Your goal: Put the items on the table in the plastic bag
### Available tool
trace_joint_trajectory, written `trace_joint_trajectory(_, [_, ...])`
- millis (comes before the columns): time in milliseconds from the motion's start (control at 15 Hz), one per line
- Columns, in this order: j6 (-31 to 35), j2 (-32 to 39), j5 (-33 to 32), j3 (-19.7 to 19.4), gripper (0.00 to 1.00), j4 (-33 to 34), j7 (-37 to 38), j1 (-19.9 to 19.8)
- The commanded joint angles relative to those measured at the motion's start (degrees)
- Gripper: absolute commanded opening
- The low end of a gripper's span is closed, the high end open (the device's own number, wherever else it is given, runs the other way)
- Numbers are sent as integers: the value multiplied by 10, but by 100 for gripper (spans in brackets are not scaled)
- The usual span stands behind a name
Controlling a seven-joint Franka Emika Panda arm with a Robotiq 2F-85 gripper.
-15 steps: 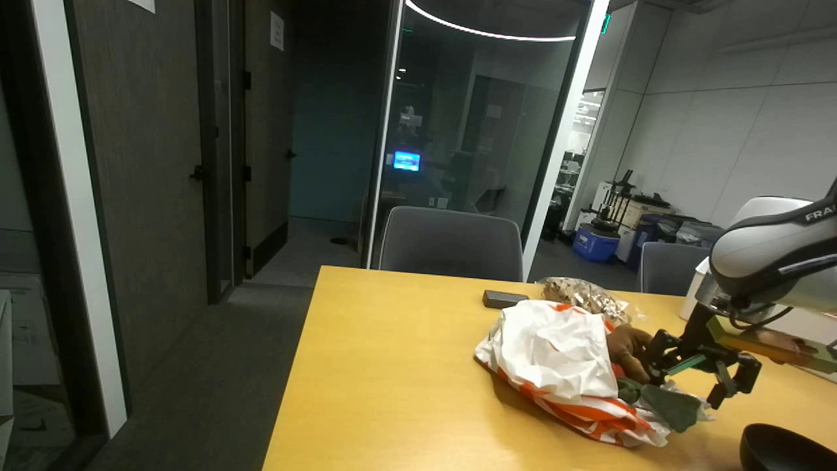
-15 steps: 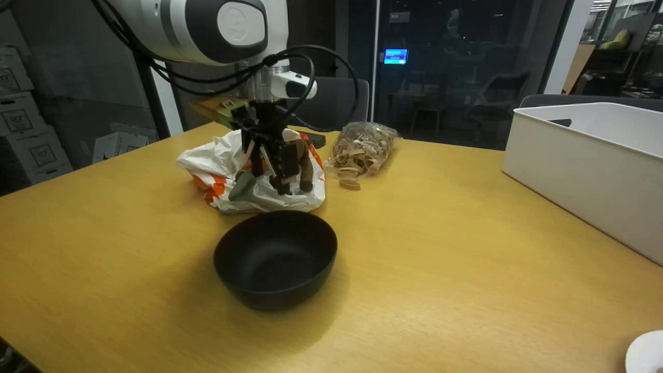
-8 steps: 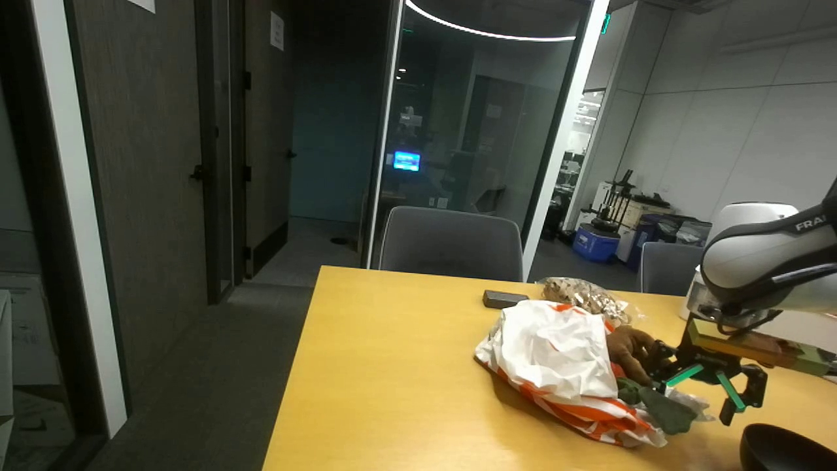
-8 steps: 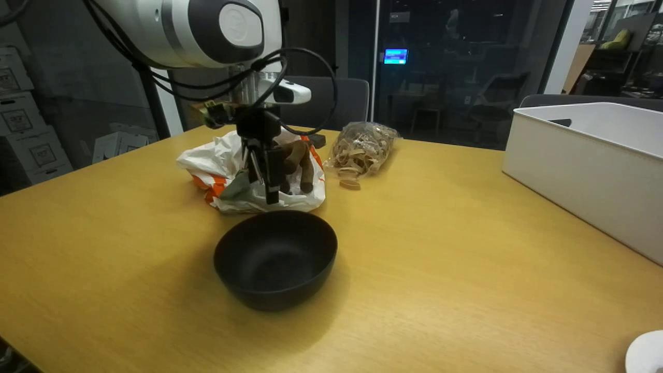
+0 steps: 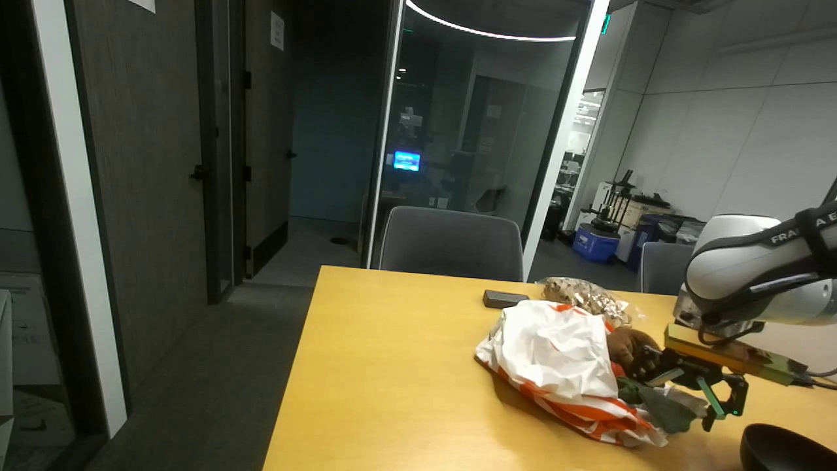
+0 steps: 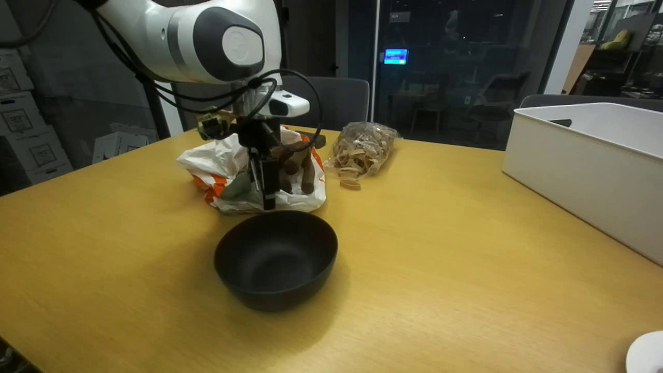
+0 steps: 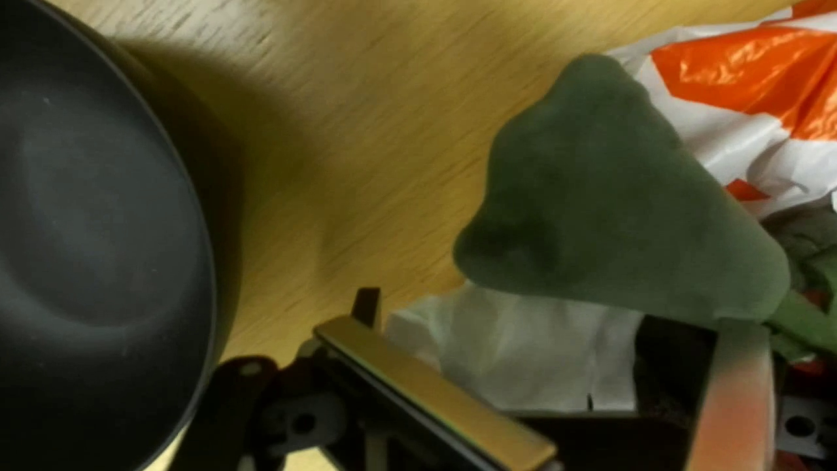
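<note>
The hand has lowered near the green item.

I'm over a long, rectangular, smooth yellowish-tan wooden table. On it I've got: an orange-red-printed thin white plastic shopping bag, crumpled; just beside it, a lumpy clear plastic bag of tan curved strips, plus a small dark rectangular block. Near the white bag's open end, a matte black round bowl, upright. Well apart, a white rectangular open-topped box. At the edge of an exterior view, a white round thing, cut off, can't tell what.
</note>
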Motion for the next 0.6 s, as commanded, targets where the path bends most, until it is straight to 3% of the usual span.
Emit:
trace_joint_trajectory(0, [23,15,12,-8,74,15,19,1])
trace_joint_trajectory(533, [61,13,8,-15,11,5,21,4])
